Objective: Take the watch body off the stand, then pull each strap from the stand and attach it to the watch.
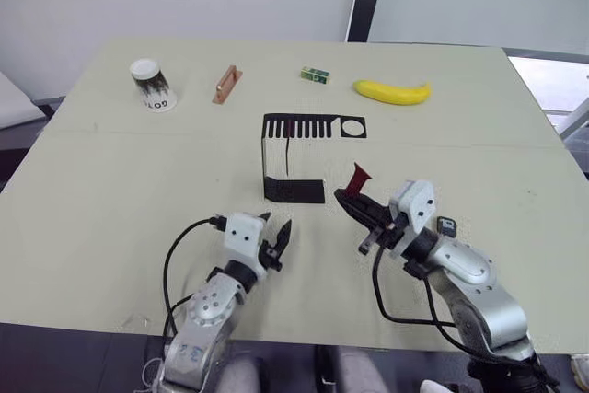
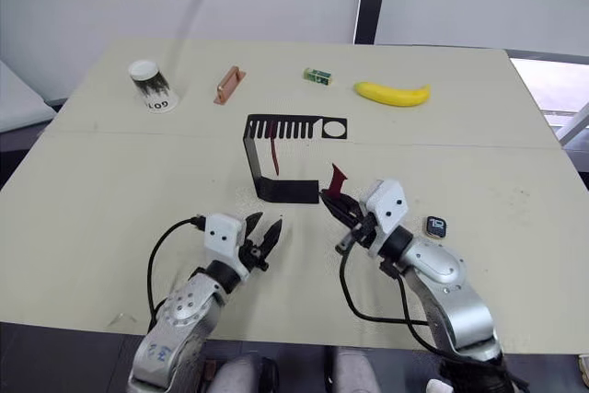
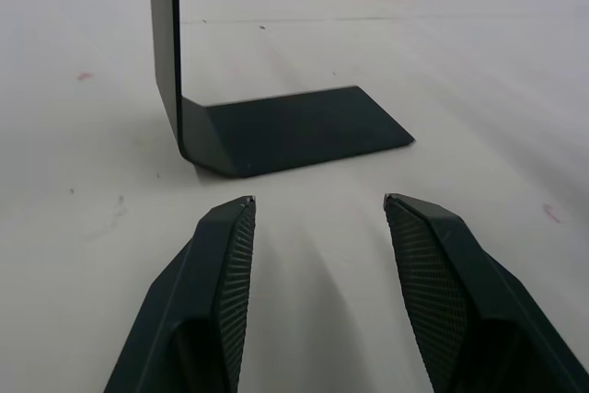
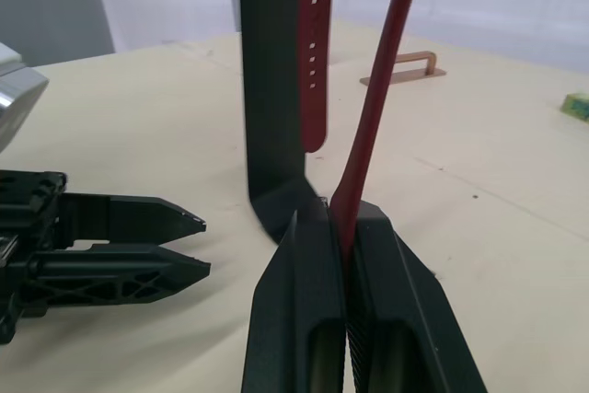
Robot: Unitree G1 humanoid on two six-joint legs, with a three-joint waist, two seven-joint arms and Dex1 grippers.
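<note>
A black stand (image 1: 293,156) sits near the middle of the pale table (image 1: 110,190), its slotted top plate reaching toward the right and its flat base resting on the near side. One dark red strap (image 2: 274,156) hangs straight down from a slot in the top plate, just beside the upright. The other strap (image 2: 336,179) is off the stand: the right gripper (image 2: 331,200), just to the right of the base, has its two black fingers pressed together on the strap's lower end, and the band rises up and curls over at its free end. The right wrist view shows that strap (image 4: 375,103) pinched between the fingertips, with the stand's upright and the hanging strap just beyond. The watch body (image 2: 435,225) lies flat on the table, screen up, to the right of the right arm and apart from the stand. The left gripper (image 1: 279,238) is low over the table on the near side of the stand, a little to its left, with its fingers spread and nothing between them; its wrist view shows the fingertips (image 3: 228,227) apart with the base just beyond them. Along the far side of the table, from left to right, are a standing paper cup (image 1: 152,84), a small copper-coloured handle (image 1: 226,84), a small green block (image 1: 315,75) and a banana (image 1: 393,91).
</note>
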